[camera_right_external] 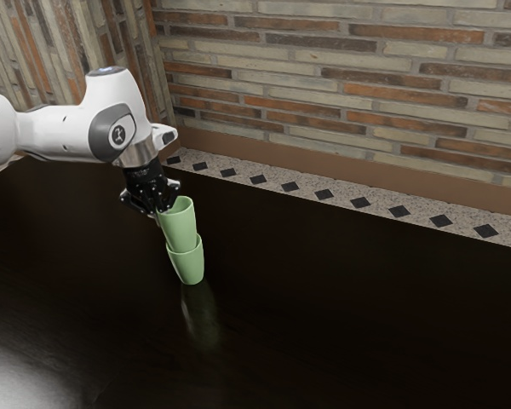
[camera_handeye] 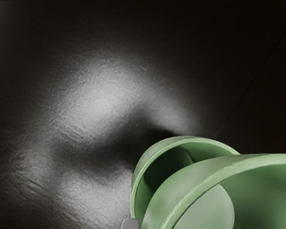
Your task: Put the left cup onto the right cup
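- Dark, glossy counter (camera_right_external: 341,307) up front, brick wall (camera_right_external: 341,77) behind, with a speckled ledge of black diamond tiles (camera_right_external: 358,200) running along its foot.
- White arm (camera_right_external: 60,128) reaching in from the exterior view's left, hand angled down over the counter.
- Jaws clamped on the rim of the upper green cup (camera_right_external: 177,223), gripping at the side nearest the arm.
- Upper green cup mouth-up and leaning a little, its base sunk inside the lower green cup (camera_right_external: 188,262).
- Lower green cup down on the counter just under the hand, a faint green reflection spreading below it.
- Wrist view: upper green cup (camera_handeye: 257,186) looming large and close, lower green cup (camera_handeye: 148,167) showing its rim just past it.
- Pale sheen of light on the counter (camera_handeye: 95,100) beyond both cups.
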### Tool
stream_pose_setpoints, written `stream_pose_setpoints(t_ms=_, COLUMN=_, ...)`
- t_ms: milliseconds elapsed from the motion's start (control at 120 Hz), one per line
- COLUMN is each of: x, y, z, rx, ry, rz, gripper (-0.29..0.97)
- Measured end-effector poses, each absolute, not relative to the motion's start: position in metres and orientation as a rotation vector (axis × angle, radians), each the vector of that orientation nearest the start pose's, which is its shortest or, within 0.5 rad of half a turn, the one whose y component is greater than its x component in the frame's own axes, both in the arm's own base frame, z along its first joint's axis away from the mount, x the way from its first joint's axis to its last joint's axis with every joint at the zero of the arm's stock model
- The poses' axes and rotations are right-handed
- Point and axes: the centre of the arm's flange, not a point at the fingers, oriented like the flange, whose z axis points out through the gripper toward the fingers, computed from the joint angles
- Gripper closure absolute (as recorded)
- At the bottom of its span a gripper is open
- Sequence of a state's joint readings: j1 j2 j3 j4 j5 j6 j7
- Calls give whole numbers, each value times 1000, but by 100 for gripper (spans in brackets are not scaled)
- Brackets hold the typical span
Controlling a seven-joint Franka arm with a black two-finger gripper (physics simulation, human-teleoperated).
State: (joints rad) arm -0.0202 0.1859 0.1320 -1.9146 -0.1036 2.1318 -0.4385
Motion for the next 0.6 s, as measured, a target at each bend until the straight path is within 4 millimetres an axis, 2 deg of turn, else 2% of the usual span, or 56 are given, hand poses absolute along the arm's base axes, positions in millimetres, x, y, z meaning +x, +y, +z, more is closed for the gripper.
stream_pose_setpoints(t_ms=67, x=601, y=60, z=402, rx=-3065, ry=-949, rz=-37, gripper=78)
stream_pose_setpoints(t_ms=233, x=602, y=60, z=403, rx=-3064, ry=-933, rz=-46, gripper=41)
stream_pose_setpoints(t_ms=342, x=602, y=60, z=403, rx=-3064, ry=-927, rz=-48, gripper=25)
stream_pose_setpoints(t_ms=458, x=602, y=61, z=403, rx=-3064, ry=-923, rz=-50, gripper=14)
stream_pose_setpoints(t_ms=600, x=601, y=61, z=404, rx=-3066, ry=-919, rz=-52, gripper=7)
